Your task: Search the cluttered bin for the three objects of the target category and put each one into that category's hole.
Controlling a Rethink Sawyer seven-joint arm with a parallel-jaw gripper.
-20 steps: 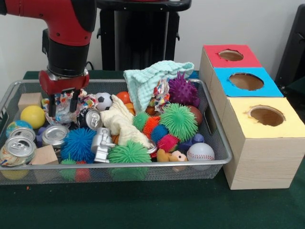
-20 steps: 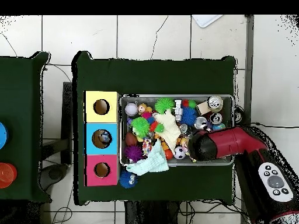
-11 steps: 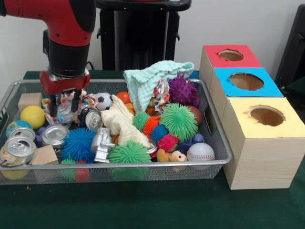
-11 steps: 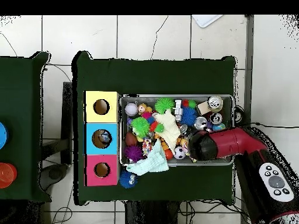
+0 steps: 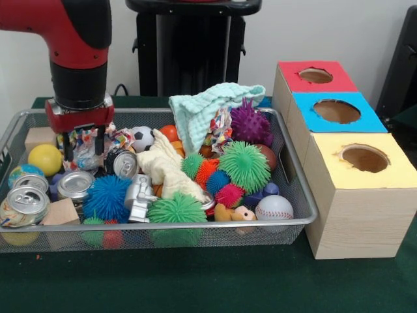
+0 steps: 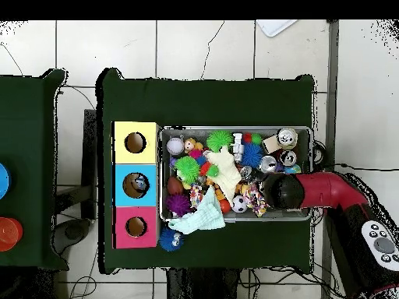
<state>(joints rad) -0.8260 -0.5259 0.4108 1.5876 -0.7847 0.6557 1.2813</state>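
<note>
A: The gripper hangs over the left end of the bin, its two black fingers pointing down and standing almost fully open.

B: Holding anything?

A: Nothing between them that I can see. The tips sit right in front of a crumpled wrapper, clear plastic with coloured print, lying against the back of the bin. Touching it or just short of it, I cannot tell.

B: What lies around it?

A: A yellow ball to the left, a soccer ball to the right, and a tilted can just beside the wrapper. Two more cans stand upright in the near left corner, next to a wooden block.

B: And the middle?

A: Packed. A blue spiky ball, a silver robot figure, a cream cloth, a big green spiky ball, and a purple one at the back. A mint towel drapes over the far rim. A baseball sits in the near right corner.

B: The holes?

A: Three boxes in a row just right of the bin: red farthest, blue in the middle, yellow nearest, each with a round hole on top.

B: From above?

A: The red arm reaches in over the bin's edge, its wrist covering the gripper. Something shows inside the blue box's hole; I cannot make out what.
</note>
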